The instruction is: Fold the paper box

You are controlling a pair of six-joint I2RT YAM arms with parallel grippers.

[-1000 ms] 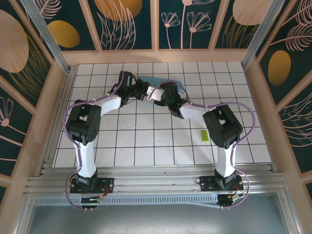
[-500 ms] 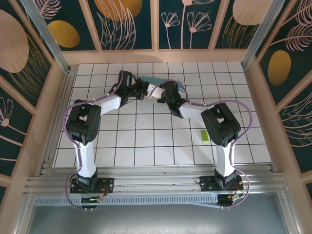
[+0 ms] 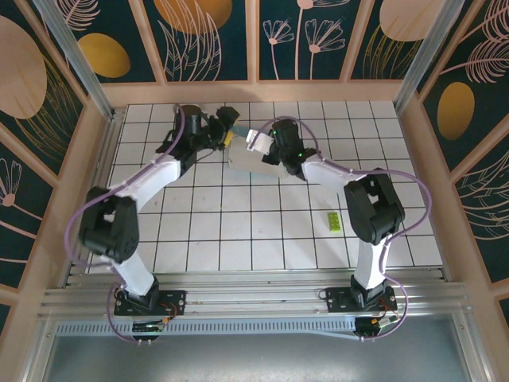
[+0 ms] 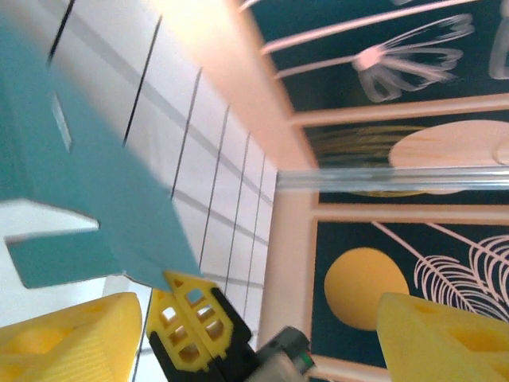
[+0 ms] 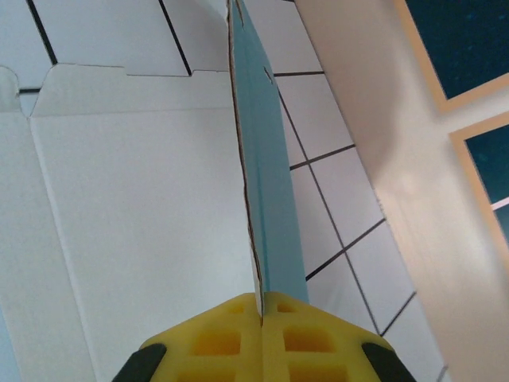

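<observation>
The paper box (image 3: 245, 161) is held off the floor tiles at the far middle, tilted, its white side facing the top camera. My right gripper (image 3: 267, 148) is shut on one of its panels. In the right wrist view the yellow fingers (image 5: 238, 342) pinch the upright panel's edge, with the white inside (image 5: 135, 215) on the left and the teal face (image 5: 269, 175) on the right. My left gripper (image 3: 224, 137) is at the box's left end. Its fingers (image 4: 64, 338) stand wide apart, open, and the teal sheet (image 4: 79, 159) lies above and beside them, not between them.
A small yellow-green slip (image 3: 334, 221) lies on the tiles to the right. The wooden back wall (image 3: 254, 91) is close behind both grippers. In the left wrist view the right gripper's fingertips (image 4: 191, 318) hold the sheet's corner.
The box has risen and tilted, and more of its white side shows. The left arm has swung out to the left and stretched toward the back wall. The right gripper has moved up with the sheet.
</observation>
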